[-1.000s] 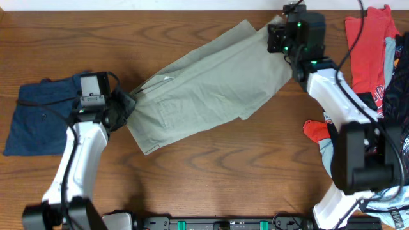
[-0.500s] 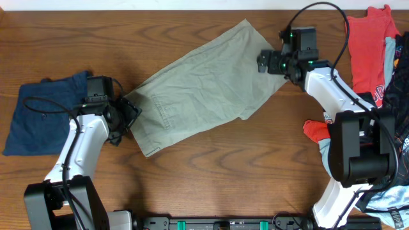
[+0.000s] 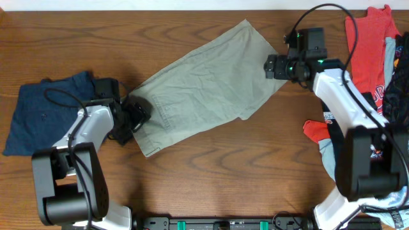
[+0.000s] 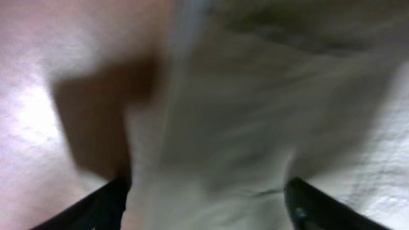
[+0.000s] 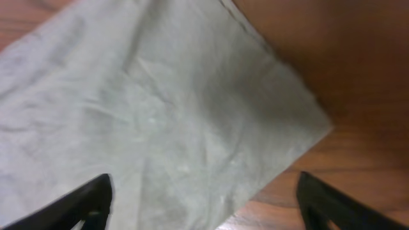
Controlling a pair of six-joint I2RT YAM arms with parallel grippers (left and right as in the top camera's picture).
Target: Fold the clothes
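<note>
The clothes, a pair of light khaki shorts (image 3: 204, 86), lie spread flat and slanted across the table, waistband at the lower left and leg hems at the upper right. My left gripper (image 3: 135, 114) sits at the waistband end. In the blurred left wrist view its fingers (image 4: 96, 204) stand wide apart over the cloth (image 4: 217, 115). My right gripper (image 3: 273, 66) hovers at the edge of the right leg. The right wrist view shows its fingertips (image 5: 89, 201) wide apart above the hem corner (image 5: 281, 121), holding nothing.
Dark navy shorts (image 3: 45, 118) lie at the left, beside the left arm. Red and printed garments (image 3: 367, 45) are heaped along the right edge, and a small red piece (image 3: 316, 131) lies by the right arm. Bare wood (image 3: 211, 179) fills the front.
Both grippers have opened and let go of the shorts, which now lie flatter. The right gripper drew back from the far edge. The left gripper shifted right onto the waistband end.
</note>
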